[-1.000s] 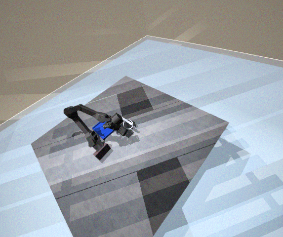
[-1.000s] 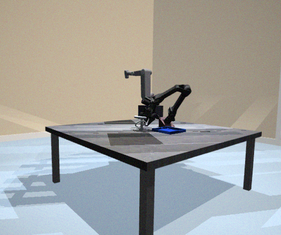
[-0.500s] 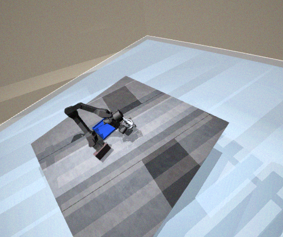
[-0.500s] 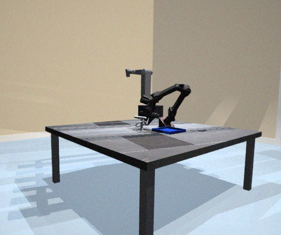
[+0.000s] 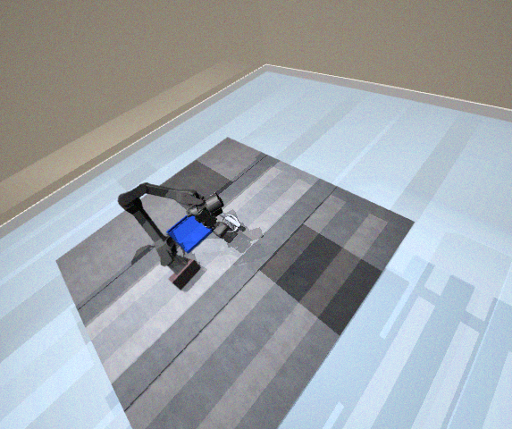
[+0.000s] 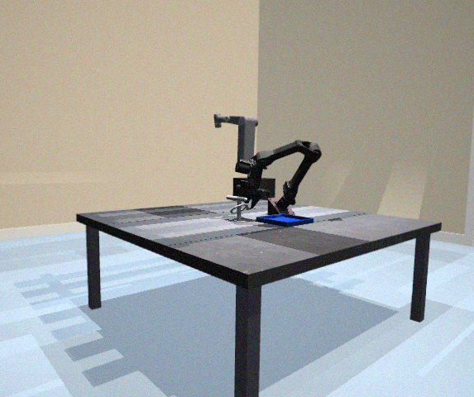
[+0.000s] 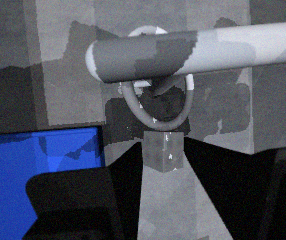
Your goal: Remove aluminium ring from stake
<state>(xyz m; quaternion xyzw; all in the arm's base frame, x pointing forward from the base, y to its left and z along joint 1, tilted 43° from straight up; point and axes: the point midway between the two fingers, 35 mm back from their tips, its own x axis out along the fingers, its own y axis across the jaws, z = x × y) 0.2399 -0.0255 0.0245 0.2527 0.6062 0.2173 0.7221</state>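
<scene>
Well inside the tabletop [image 5: 256, 323] [image 6: 270, 247] edges, my gripper [image 5: 224, 226] [image 6: 250, 206] [image 7: 161, 144] grips the ring [image 5: 233, 215] [image 6: 232, 210] [image 7: 164, 126] by its tab [image 7: 163, 151]; freeing it next needs careful tilting past the cross-bar [image 5: 231, 223] [image 6: 237, 198] [image 7: 198, 54].

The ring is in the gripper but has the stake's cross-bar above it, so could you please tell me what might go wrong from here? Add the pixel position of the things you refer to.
The ring [image 6: 232, 210] [image 7: 164, 126] is tilted around the stake [image 6: 239, 210], so lifting straight up could jam it against the cross-bar [image 5: 232, 222] [image 6: 237, 198] [image 7: 143, 57].

The gripper [image 6: 250, 207] [image 7: 161, 144] holds only the tab [image 7: 163, 152], so a hard tug might twist the ring or pull it free.
</scene>
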